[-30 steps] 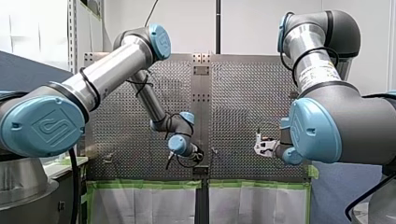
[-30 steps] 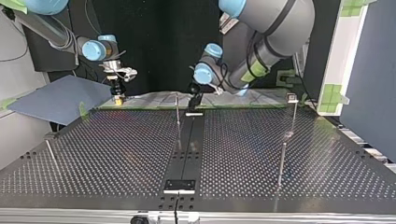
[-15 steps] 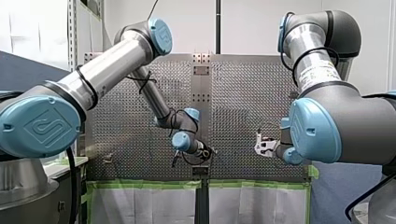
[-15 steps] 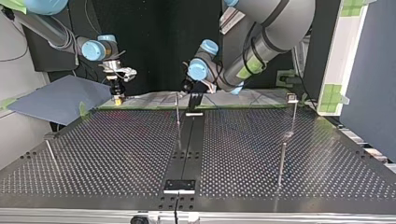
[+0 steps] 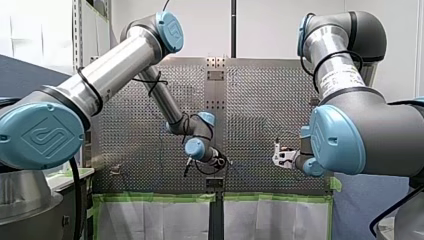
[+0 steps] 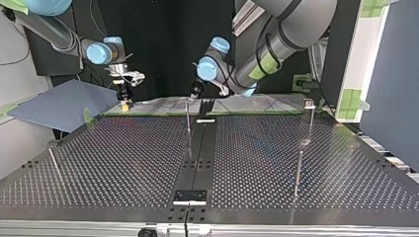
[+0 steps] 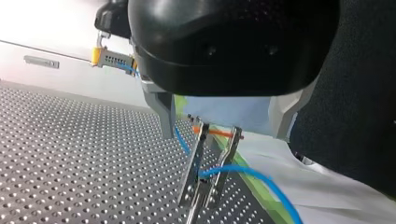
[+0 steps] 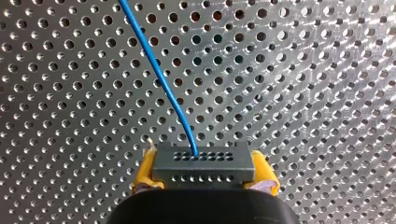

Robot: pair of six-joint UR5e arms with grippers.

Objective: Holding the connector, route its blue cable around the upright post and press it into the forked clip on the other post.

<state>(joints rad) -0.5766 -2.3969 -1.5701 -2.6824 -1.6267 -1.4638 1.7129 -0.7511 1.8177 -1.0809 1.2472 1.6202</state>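
In the right wrist view my right gripper (image 8: pixel 202 179) is shut with its yellow pads on the grey connector (image 8: pixel 203 164). The blue cable (image 8: pixel 159 74) runs from it over the perforated table. The left wrist view shows my left gripper (image 7: pixel 224 135) open, its grey fingers (image 7: pixel 161 112) standing either side of the forked clip (image 7: pixel 210 172). The blue cable (image 7: pixel 233 171) passes between the clip's prongs. In the top view my right gripper (image 6: pixel 124 96) hangs at the far left edge, and my left gripper (image 6: pixel 200 98) is at the clip's post (image 6: pixel 188 121).
Other thin posts stand on the perforated table (image 6: pixel 123 163): two at the top view's right (image 6: pixel 310 118) (image 6: pixel 298 170) and a leaning one at its left (image 6: pixel 54 163). A black strip (image 6: pixel 197 158) runs down the middle. Green tape (image 5: pixel 150 198) lines the table's edge.
My left gripper has swung toward the top view's left, from beside the black strip to the clip's post. My right gripper with the connector has stayed still.
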